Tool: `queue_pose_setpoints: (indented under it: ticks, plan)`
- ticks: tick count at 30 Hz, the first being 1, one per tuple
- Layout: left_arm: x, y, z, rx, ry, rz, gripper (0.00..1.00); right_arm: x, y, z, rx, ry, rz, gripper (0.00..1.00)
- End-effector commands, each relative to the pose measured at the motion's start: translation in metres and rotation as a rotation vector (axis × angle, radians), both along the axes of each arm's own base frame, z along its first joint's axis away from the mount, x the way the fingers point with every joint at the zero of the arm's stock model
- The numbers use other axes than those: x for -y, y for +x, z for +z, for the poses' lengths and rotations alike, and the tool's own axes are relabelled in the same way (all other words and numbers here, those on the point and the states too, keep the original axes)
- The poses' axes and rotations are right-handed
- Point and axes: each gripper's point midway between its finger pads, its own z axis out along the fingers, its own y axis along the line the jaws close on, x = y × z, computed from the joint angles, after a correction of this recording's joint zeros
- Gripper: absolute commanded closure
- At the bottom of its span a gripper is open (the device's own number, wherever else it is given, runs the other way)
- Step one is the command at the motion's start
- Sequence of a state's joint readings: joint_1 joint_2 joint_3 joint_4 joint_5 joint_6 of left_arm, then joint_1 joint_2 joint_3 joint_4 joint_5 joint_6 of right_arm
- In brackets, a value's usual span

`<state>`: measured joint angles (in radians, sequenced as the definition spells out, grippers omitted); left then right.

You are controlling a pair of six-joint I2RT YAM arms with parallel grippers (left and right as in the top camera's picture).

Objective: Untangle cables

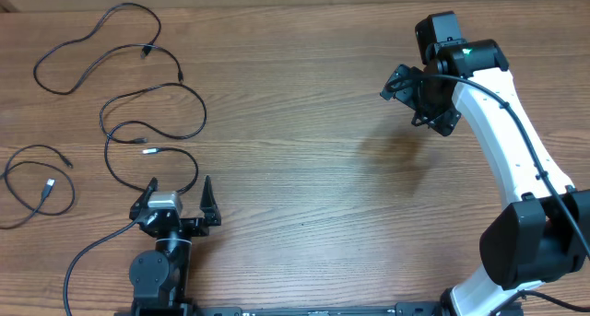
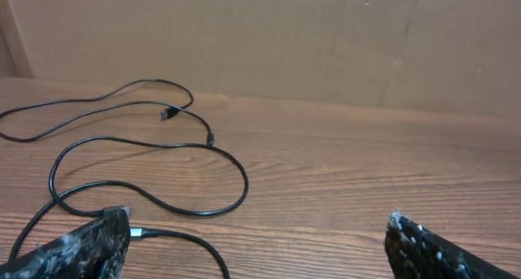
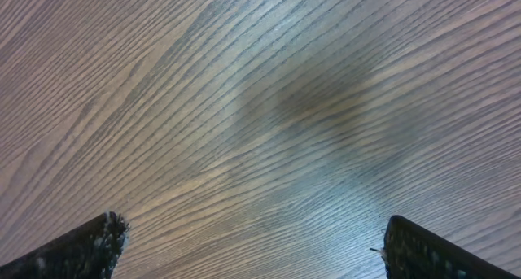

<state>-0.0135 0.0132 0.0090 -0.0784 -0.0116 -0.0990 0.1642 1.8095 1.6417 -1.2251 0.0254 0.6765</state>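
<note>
Overall, the work surface is a brown wood-grain table (image 1: 304,215), and the left wrist view shows a plain brown panel (image 2: 326,35) standing along its far edge. Three black cables are counted, all in the left part of the overhead frame and lying flat on the table. The upper cable (image 1: 146,51) winds across the upper left. The middle cable (image 1: 150,151) forms wide loops below it. The third cable (image 1: 48,184) curls at the left edge. From overhead the three appear to lie apart from one another, though the gap between the upper and middle cables is narrow. Two arms are counted. The left gripper (image 1: 179,189) sits at lower left, just beside the bottom loop of the middle cable, its fingers (image 2: 81,246) spread wide and holding nothing. The right gripper (image 1: 419,104) is at upper right, well apart from every cable, over bare wood, its fingers (image 3: 73,250) likewise spread and empty.
</note>
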Motion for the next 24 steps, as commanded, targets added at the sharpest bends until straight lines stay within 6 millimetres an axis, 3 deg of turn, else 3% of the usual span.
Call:
queue_pose_setpoints:
  ticks: [1, 8, 14, 18, 24]
  plan:
    - [0.003, 0.000, 0.000, 0.005, -0.011, -0.016, 0.01, 0.001, 0.001, -0.003, -0.008, -0.002, 0.002, 0.00]
    - [0.003, 0.000, 0.000, 0.005, -0.011, -0.016, 0.01, 0.013, 0.007, -0.001, 0.026, -0.074, -0.017, 0.00]
    - [0.003, 0.000, 0.000, 0.005, -0.011, -0.016, 0.00, 0.000, 0.018, 0.016, 0.129, -0.063, 0.020, 0.00]
    - [0.003, 0.000, 0.000, 0.005, -0.011, -0.016, 0.00, -0.016, 0.027, 0.043, 0.313, -0.055, 0.125, 0.00]
    - [0.003, 0.000, 0.000, 0.005, -0.011, -0.016, 0.01, -0.011, -0.003, 0.047, 0.409, -0.076, 0.210, 0.00]
